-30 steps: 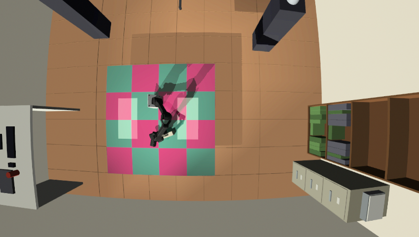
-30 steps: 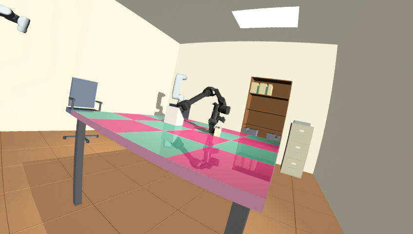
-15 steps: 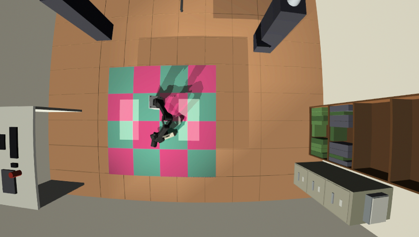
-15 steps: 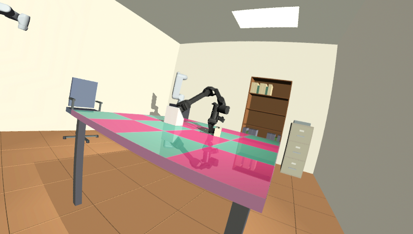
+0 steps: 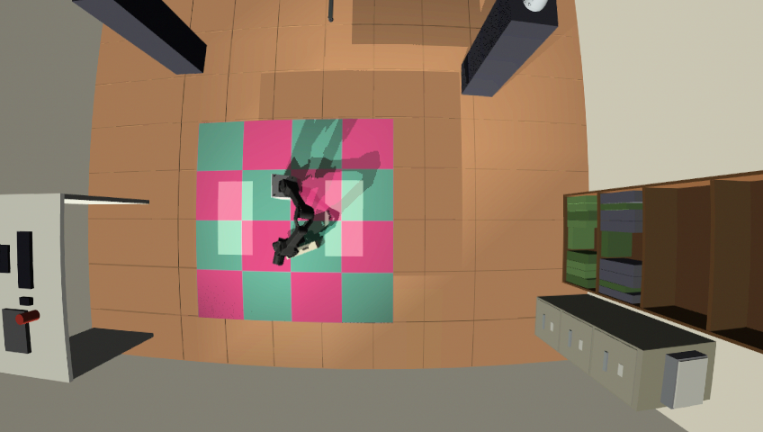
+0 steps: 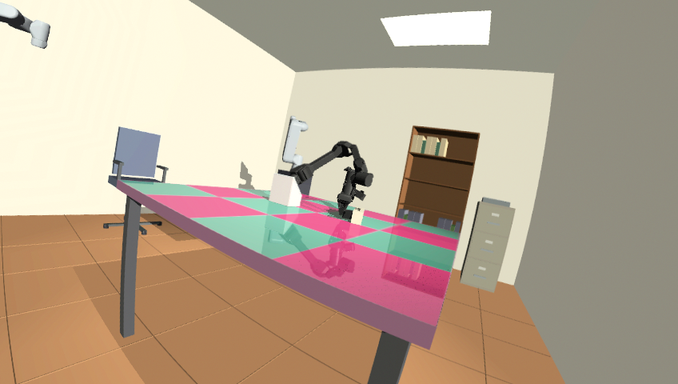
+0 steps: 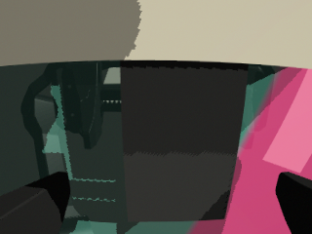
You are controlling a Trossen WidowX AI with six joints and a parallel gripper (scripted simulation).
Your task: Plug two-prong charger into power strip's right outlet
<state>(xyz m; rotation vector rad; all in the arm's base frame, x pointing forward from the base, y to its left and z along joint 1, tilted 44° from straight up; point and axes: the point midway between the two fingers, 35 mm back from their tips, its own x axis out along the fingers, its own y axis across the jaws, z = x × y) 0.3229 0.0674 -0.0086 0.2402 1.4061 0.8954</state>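
The cream power strip (image 5: 312,246) (image 6: 357,217) (image 7: 219,31) stands on the table and fills the top of the wrist view. A dark box (image 7: 185,122), apparently the charger, lies at the strip's near edge in the wrist view. Its prongs do not show, and I cannot tell whether it sits in an outlet. My gripper (image 7: 177,186) (image 6: 343,212) is open, low over the table beside the strip. Its fingers stand apart on either side of the box's lower end, with a gap at each side. The outlets are not visible in the wrist view.
The checkered pink and green table (image 5: 316,297) (image 6: 228,206) carries the arm's white base block (image 6: 284,191). The arm's links arch above the strip and partly hide it in the top view. A chair (image 6: 137,152), bookshelf (image 6: 440,176) and filing cabinet (image 6: 487,245) stand beyond the table.
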